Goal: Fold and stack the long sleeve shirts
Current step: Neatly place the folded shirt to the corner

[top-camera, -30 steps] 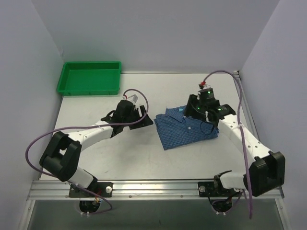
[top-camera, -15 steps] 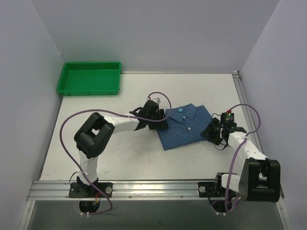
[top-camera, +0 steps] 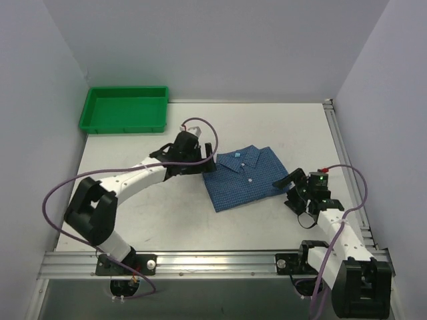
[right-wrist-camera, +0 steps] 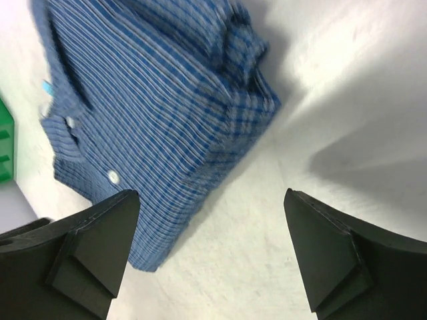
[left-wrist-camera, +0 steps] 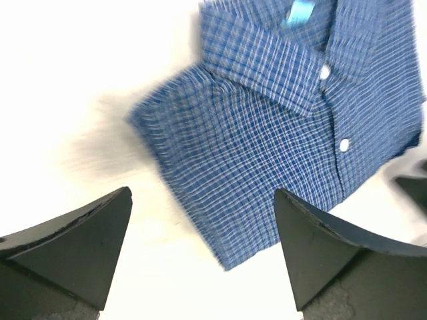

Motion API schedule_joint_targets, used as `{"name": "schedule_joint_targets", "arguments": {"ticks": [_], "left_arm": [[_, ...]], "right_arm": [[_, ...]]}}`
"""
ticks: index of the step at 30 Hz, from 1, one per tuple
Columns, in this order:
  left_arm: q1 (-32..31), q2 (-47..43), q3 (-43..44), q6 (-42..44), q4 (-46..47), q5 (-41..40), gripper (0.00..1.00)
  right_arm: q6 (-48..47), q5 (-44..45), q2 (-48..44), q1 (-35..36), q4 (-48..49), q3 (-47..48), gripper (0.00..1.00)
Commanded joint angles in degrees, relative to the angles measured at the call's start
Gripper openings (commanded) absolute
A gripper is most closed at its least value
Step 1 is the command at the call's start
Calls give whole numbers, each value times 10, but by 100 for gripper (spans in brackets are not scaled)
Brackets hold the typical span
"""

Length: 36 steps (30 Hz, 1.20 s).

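Now the blue checked shirt [top-camera: 243,177] lies folded into a compact rectangle on the bench [top-camera: 167,213], right of the middle, between the two arms. Its collar [left-wrist-camera: 267,67] points toward the far side, a light-blue label [left-wrist-camera: 299,12] shows inside the neck, and small white buttons [left-wrist-camera: 345,144] run down the front.

The left tool [top-camera: 212,160] sits just beside the shirt's left edge with its fingers spread wide apart. It grips nothing. In the left wrist view the two dark fingertips frame the near-left corner of the folded cloth, with bare bench under them.

The right tool [top-camera: 287,193] is low by the shirt's right edge, also with its fingers wide apart and nothing between them. The right wrist view shows the stacked layers of the fold along that side, and the cloth is clear of only the right fingertip.

The green tray [top-camera: 123,127] stands at the far-left corner of the bench, well apart from the shirt.
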Motion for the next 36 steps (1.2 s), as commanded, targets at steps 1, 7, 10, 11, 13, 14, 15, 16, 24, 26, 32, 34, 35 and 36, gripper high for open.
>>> {"name": "schedule_joint_targets", "arguments": {"ticks": [1,7,10,11,13,14,15,16,24,26,32,34,35,36], "left_arm": [[50,-83,24,61,-83,-16,98],[163,-184,5,126,-143,18,98],[213,-231,-33,153,-136,-1,97],[236,-240,-47,150,-132,-1,97],[254,-258,-82,140,-110,27,97],[265,-263,-94,134,-102,37,98],[268,-265,-102,132,-96,46,97],[273,-263,-114,132,-92,51,97],[324,-257,-115,128,-88,102,97],[335,-253,-115,127,-88,108,98],[353,-243,-114,128,-88,121,98],[357,-239,-113,128,-90,123,97],[360,-234,-112,129,-90,124,97],[361,-231,-112,129,-91,125,98]], "right_arm": [[99,-12,-1,62,66,-49,95],[237,94,38,182,199,-104,95],[280,150,74,230,239,-102,94],[290,155,101,238,248,-100,93],[321,155,130,246,275,-89,90],[332,159,155,249,282,-86,87],[341,162,165,249,301,-85,82],[358,172,174,247,311,-85,72],[357,169,295,162,359,6,42],[349,163,331,121,366,27,38],[346,148,431,12,394,118,20],[357,146,468,-12,409,150,12],[362,145,481,-37,418,160,10],[367,144,493,-48,439,169,7]]}}
